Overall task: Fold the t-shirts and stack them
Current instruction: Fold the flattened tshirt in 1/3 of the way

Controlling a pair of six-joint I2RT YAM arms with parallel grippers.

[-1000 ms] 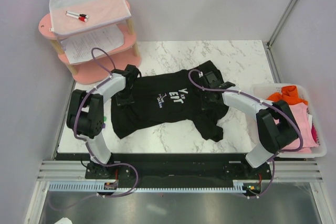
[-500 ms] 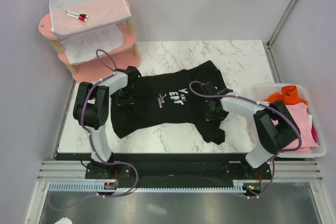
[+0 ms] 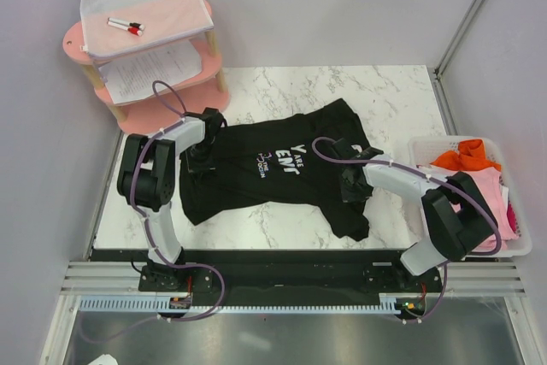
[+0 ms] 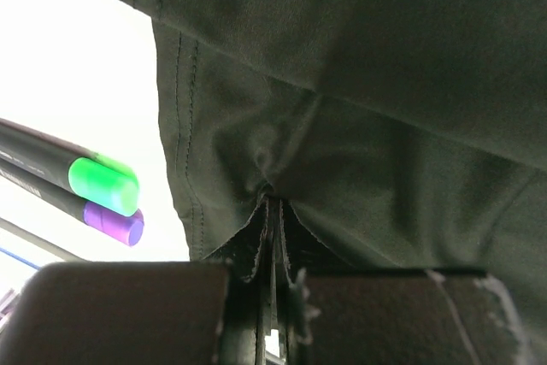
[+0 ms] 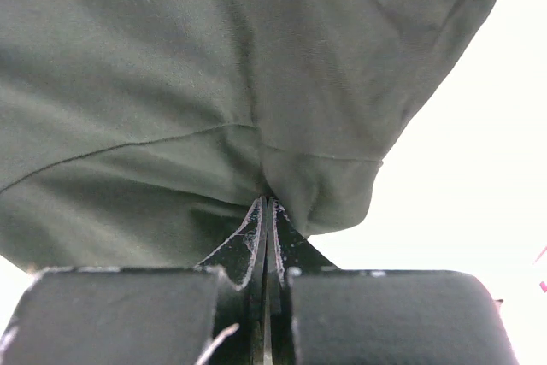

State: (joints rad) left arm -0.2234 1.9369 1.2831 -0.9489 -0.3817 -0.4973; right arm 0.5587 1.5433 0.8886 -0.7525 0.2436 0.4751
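Left gripper [image 3: 199, 158], centre-left: clamped tight on the shirt's left end. Black t-shirt [image 3: 273, 173], mid-table [image 3: 393, 100]: long axis left-right, spanning both grippers. Right gripper [image 3: 353, 184], centre-right: clamped tight on the opposite end. Orange t-shirt [image 3: 466, 156], pink t-shirt [image 3: 489, 190]: basket [image 3: 521, 247], right edge.

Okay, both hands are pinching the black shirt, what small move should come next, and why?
Probably draw the left hand and right hand slightly apart, low over the table, to pull the black t-shirt taut. Both are shut on its opposite sides, and the cloth between them lies rumpled, its near right part bunched.
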